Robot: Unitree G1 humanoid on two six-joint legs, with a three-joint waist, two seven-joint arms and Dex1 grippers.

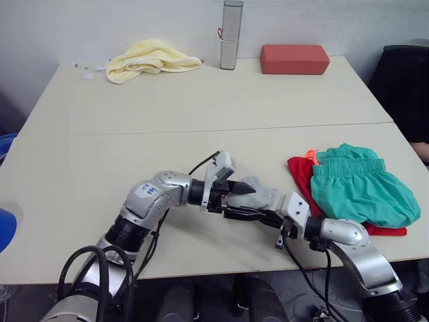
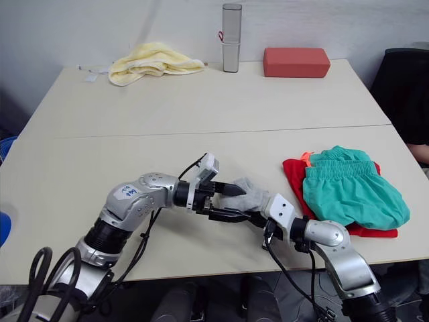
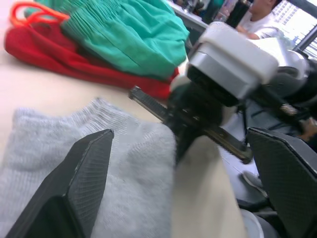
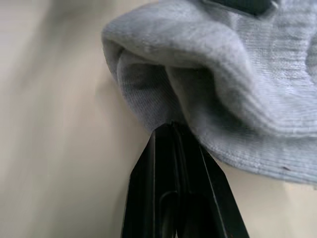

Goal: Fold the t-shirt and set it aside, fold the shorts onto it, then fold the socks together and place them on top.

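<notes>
The light grey socks (image 1: 260, 194) lie bunched near the table's front edge, between my two grippers. My left gripper (image 1: 236, 198) is open, its fingers (image 3: 84, 188) spread wide over the socks' left side. My right gripper (image 4: 171, 130) comes in from the right, low on the table, and is shut on the socks' folded edge. To the right, the teal-green shorts (image 1: 362, 189) with an orange drawstring lie on top of the red t-shirt (image 1: 301, 176). Only the t-shirt's left and front edges show from under the shorts.
At the back of the table (image 1: 201, 100) lie a pale yellow towel (image 1: 151, 59), an upright grey cylinder (image 1: 231, 35) and a brick-red block (image 1: 295, 59). A dark chair (image 1: 405, 87) stands beyond the table's right edge. A blue object (image 1: 5, 228) sits at the left.
</notes>
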